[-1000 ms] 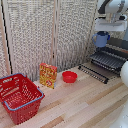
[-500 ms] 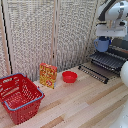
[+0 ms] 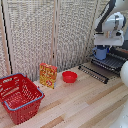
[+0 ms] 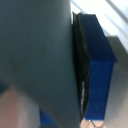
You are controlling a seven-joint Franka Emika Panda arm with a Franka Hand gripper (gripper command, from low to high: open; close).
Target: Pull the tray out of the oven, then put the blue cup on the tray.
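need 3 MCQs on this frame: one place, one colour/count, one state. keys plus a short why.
1. Where is the red bowl?
A. inside the red basket
B. on the wooden table, between the cereal box and the tray
C. on the tray

2. What colour is the cup under the arm?
A. blue
B. green
C. white

3. What state is the tray in?
A. pushed fully inside a shut oven
B. pulled out, its bars exposed
C. lying in the basket

Key: 1 B, the bowl sits on the table with the cereal box on the exterior view's left of it and the tray on the right, apart from the red basket. 2 A, the blue cup shows blue in both views. 3 B, the tray's wire bars lie open in front of the oven. The pincer shows above the blue cup, nearly shut on something.
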